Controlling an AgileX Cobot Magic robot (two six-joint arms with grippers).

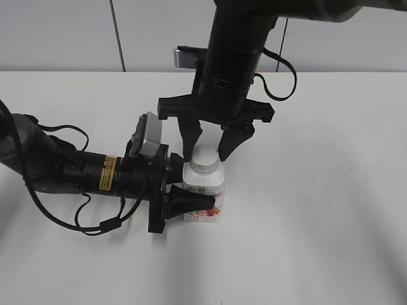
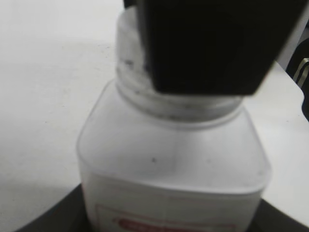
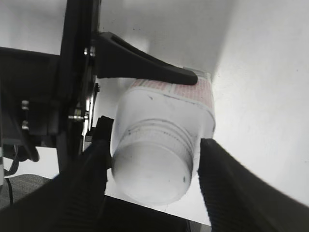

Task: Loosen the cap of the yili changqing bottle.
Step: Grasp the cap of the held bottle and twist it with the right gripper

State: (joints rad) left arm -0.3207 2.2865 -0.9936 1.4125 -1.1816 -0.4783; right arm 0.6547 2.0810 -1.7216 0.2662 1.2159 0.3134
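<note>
The yili changqing bottle (image 1: 205, 190) stands upright on the white table, its pink-red strawberry label facing the front. My left gripper (image 1: 197, 187) reaches in from the left and is shut on the bottle's body, one black finger (image 3: 145, 67) pressed along the label side. The white cap (image 1: 205, 159) sits on the neck. From above, my right gripper (image 1: 206, 154) straddles the cap with its ribbed fingers (image 3: 227, 183) on either side. The left one is against the cap (image 3: 152, 169) and a narrow gap shows on the right. One right finger (image 2: 207, 43) hides much of the cap (image 2: 128, 63) in the left wrist view.
The bare white table (image 1: 318, 222) stretches on all sides of the bottle, and a pale wall runs behind it. Black cables loop beside the left arm (image 1: 70, 168) and behind the right arm (image 1: 235, 57).
</note>
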